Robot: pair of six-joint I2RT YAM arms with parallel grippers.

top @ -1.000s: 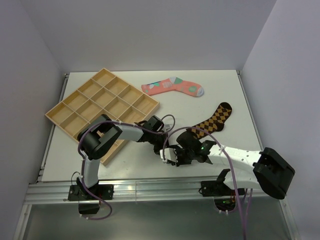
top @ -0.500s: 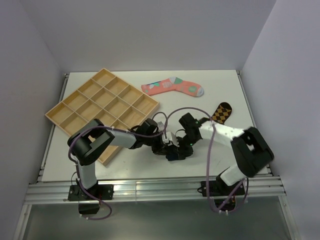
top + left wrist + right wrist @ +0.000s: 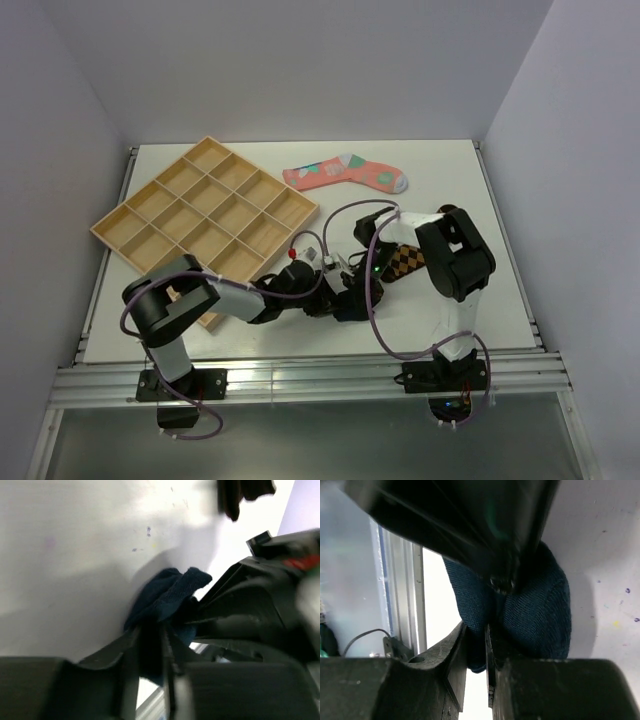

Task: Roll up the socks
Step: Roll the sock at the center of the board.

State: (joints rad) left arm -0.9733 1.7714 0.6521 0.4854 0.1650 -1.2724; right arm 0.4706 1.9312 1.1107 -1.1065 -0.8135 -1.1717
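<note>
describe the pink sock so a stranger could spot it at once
Find the wooden compartment tray on the left of the white table. Right of it, near the back edge, lies the pink sock. It alone is pink with teal and white patches, lying flat on its own.

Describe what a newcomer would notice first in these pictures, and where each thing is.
The left end effector and right end effector meet at the near middle of the table, each with the bunched navy sock between its fingers. A wooden compartment tray lies to the left, a pink sock at the far middle, and a diamond-patterned sock partly under the right arm.
</note>
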